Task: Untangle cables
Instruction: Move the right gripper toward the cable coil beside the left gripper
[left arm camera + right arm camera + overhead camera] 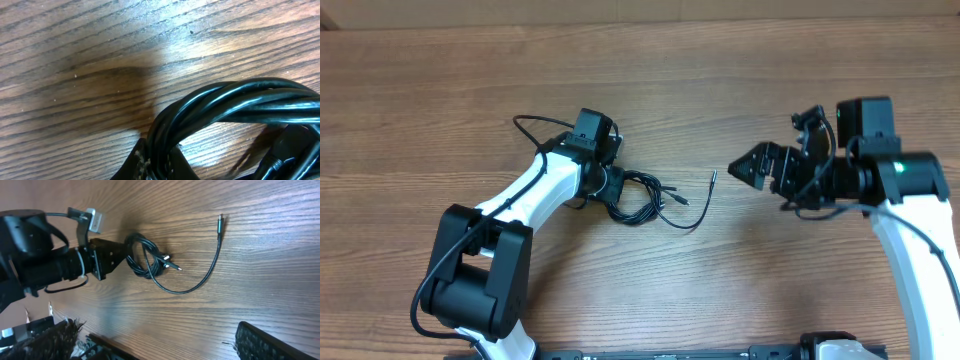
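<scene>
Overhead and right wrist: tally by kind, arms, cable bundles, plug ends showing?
Robot arms: 2, left arm and right arm
Cable bundle: 1
Plug ends: 3, two beside the bundle, one on the loose tail
Total: 6

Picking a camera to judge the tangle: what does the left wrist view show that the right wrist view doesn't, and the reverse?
Left wrist only: a close look at the glossy strands of the cables running side by side. Right wrist only: the left arm, two plug ends lying together, and one loose plug-tipped end curving away. Both: the left gripper shut on the cables, on the wooden table.
</scene>
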